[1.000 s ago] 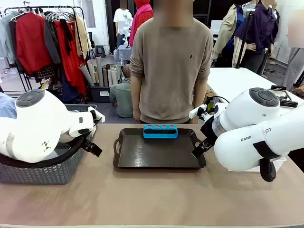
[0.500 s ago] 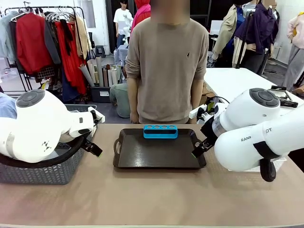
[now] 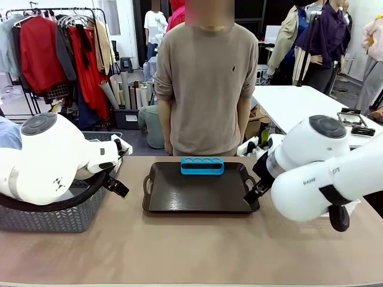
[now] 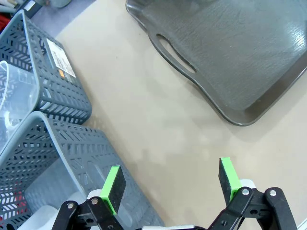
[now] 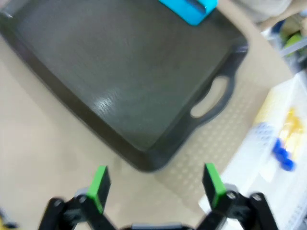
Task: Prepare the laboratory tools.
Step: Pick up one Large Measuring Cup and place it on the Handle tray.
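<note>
Front view has both my arms hunched low over the table [image 3: 191, 251], the left arm [image 3: 48, 158] and the right arm [image 3: 323, 179] flanking the dark tray [image 3: 197, 194], each tipping its pincer down and inward.

The left gripper [image 4: 170, 179] has its jaws spread wide with nothing between the pads. It touches nothing and hangs over bare tabletop, the tray's handle ahead of it.

The right gripper [image 5: 156, 182] is likewise wide apart and empty (the picture is blurred, but the gap is plain), above the tray's corner.

A grey basket [image 4: 72, 158] sits just under one left finger. A second grey basket [image 4: 57, 86] lies ahead of it, holding a clear plastic vessel [image 4: 12, 91]; jug or flask, I cannot tell.

Beside the right gripper's other finger is the white basket [image 5: 249, 163]. Far ahead of that gripper a blue rack [image 5: 192, 7] stands on the tray. The yellow tubes [image 5: 289, 127] with blue caps lie in the white basket.
</note>
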Tool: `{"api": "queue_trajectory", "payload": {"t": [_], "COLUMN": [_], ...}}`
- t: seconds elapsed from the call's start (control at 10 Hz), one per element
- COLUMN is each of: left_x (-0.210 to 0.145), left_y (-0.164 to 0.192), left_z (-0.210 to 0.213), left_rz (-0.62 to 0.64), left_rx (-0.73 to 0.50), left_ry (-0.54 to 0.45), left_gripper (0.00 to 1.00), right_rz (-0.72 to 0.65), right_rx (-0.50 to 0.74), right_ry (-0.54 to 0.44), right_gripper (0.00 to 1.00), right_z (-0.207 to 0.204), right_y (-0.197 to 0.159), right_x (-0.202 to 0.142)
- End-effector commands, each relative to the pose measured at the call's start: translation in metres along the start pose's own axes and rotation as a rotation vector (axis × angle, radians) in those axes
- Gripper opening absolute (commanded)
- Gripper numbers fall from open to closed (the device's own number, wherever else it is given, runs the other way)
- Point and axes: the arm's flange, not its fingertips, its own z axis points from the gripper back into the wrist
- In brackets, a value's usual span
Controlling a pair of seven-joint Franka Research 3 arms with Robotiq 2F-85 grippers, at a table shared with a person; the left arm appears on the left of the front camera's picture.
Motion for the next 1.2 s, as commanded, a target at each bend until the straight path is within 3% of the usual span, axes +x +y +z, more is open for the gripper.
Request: {"api": "queue_trajectory", "payload": {"t": [0.0, 1.1], "left_x": [-0.0001, -0.0001], "left_y": [0.0003, 0.0003], "left_z": [0.0001, 0.0001], "left_rz": [0.001, 0.001], "left_rx": [0.0, 0.0], "left_ry": [0.0, 0.0], "left_gripper": [1.0, 1.0], "right_rz": [-0.05, -0.05], "right_rx": [0.017, 0.017], "right_ry": [-0.049, -0.049], "right_gripper": [1.0, 1.0], "right_z": [0.0191, 0.0191], "right_y": [-0.0029, -0.0029], "right_x": [0.0088, 0.0088]}}
